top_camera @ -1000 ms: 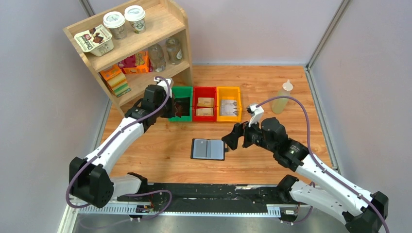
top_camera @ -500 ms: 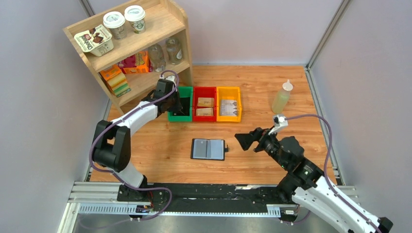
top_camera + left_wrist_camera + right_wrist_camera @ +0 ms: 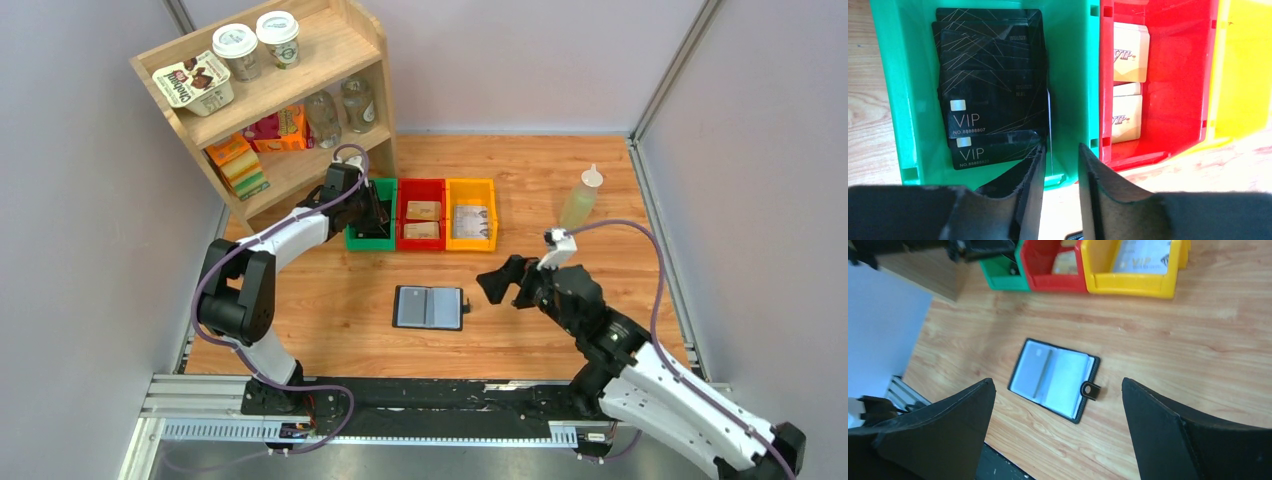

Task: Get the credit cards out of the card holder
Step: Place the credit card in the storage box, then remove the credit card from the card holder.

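The card holder (image 3: 430, 307) lies open and flat on the wooden table, grey-blue inner face up, snap tab to the right; it also shows in the right wrist view (image 3: 1054, 377). Several black VIP credit cards (image 3: 990, 95) lie stacked in the green bin (image 3: 898, 100). My left gripper (image 3: 1060, 147) hovers at the green bin's near right corner (image 3: 375, 215), jaws slightly apart and empty. My right gripper (image 3: 492, 284) is wide open and empty, just right of the card holder and above it (image 3: 1058, 382).
A red bin (image 3: 402, 215) with tan cards and a yellow bin (image 3: 470, 184) stand right of the green bin (image 3: 362, 241). A wooden shelf (image 3: 270, 100) with groceries is at the back left. A pale squeeze bottle (image 3: 580, 200) stands at the back right.
My left gripper moved right over the green bin and stayed there. My right gripper drew back to the right from the card holder, then edged back a little towards it.
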Robot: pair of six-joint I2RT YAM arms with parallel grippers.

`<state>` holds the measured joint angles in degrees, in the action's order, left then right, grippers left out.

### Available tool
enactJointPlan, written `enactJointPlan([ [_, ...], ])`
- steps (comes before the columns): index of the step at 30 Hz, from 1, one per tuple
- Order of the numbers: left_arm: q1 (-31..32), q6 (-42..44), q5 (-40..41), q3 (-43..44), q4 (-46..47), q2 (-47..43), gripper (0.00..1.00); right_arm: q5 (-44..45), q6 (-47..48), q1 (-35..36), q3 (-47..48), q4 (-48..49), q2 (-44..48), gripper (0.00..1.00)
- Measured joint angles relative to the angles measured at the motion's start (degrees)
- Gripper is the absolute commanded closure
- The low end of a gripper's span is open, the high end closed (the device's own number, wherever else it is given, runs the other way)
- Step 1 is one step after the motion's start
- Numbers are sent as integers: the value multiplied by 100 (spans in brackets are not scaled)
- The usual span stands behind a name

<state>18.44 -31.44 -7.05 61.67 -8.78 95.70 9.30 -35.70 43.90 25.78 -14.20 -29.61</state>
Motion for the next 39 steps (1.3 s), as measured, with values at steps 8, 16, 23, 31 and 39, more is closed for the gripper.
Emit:
enactJointPlan([
  [8, -4, 221, 334, 24, -437, -61, 50, -72, 79, 42, 1543, -1038, -2597, 0],
  [16, -22, 509, 577, -7, -1154, -1222, 49, 319, 428, 988, 2363, -1390, -3875, 8],
  [23, -22, 682, 531, -619, -1440, -2590, 52, 732, 632, 1596, 3206, -1506, -4953, 12],
  [31, -22, 640, -107, -155, -1276, -1646, 75, 898, 638, 1720, 3305, -1641, -5215, 12],
  [39, -22, 601, -407, 887, -970, 142, 79, 1008, 527, 1720, 3163, -1648, -5128, 12],
])
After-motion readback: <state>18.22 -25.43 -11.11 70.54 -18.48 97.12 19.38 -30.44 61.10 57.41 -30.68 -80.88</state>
